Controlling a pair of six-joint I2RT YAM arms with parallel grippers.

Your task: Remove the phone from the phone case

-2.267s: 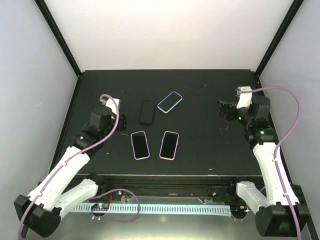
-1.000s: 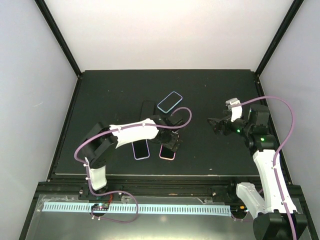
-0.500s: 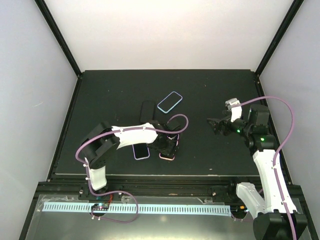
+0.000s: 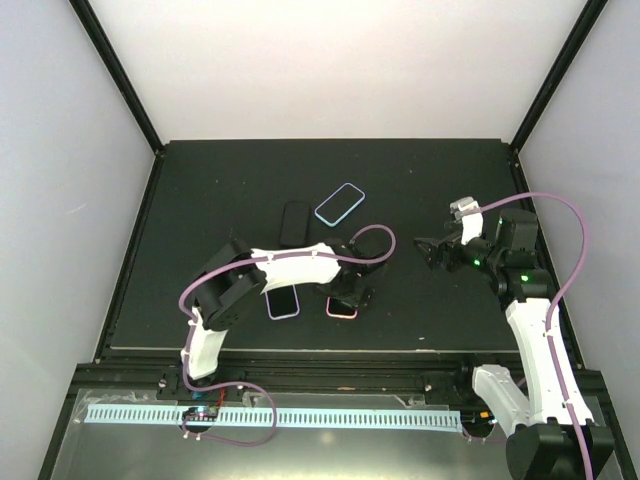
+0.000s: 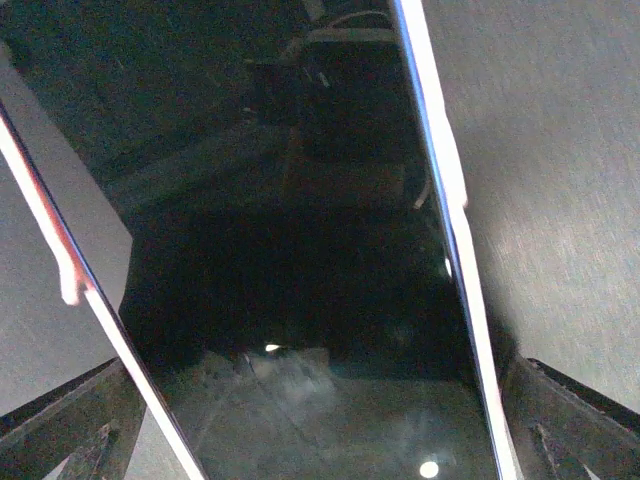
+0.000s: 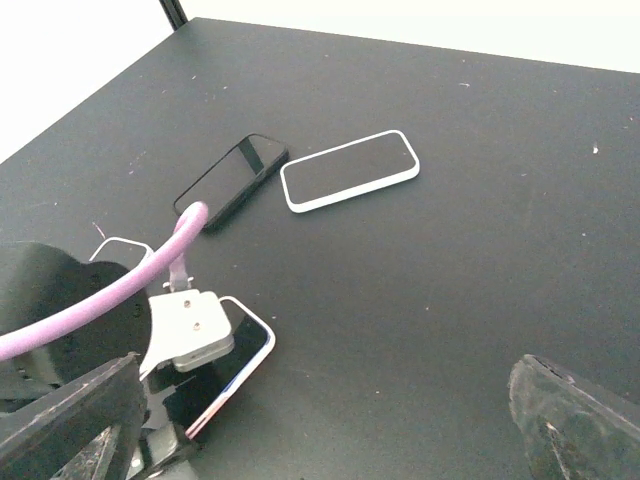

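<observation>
Task item: the pink-cased smartphone (image 4: 341, 309) lies screen-up, seated in its case, at 6 o'clock from the centre of the black table (image 4: 420, 180). The left gripper (image 4: 347, 296) is low over it, jaws spread wide, one finger (image 5: 60, 435) outside each long edge; contact cannot be confirmed. The right gripper (image 4: 429, 250) hangs at 3 o'clock, spread wide, empty. Also present: purple-cased phone (image 4: 282, 301) at 7 o'clock, plain black phone (image 4: 294, 223) at 11, pale-blue-cased phone (image 4: 339, 203) at 12.
</observation>
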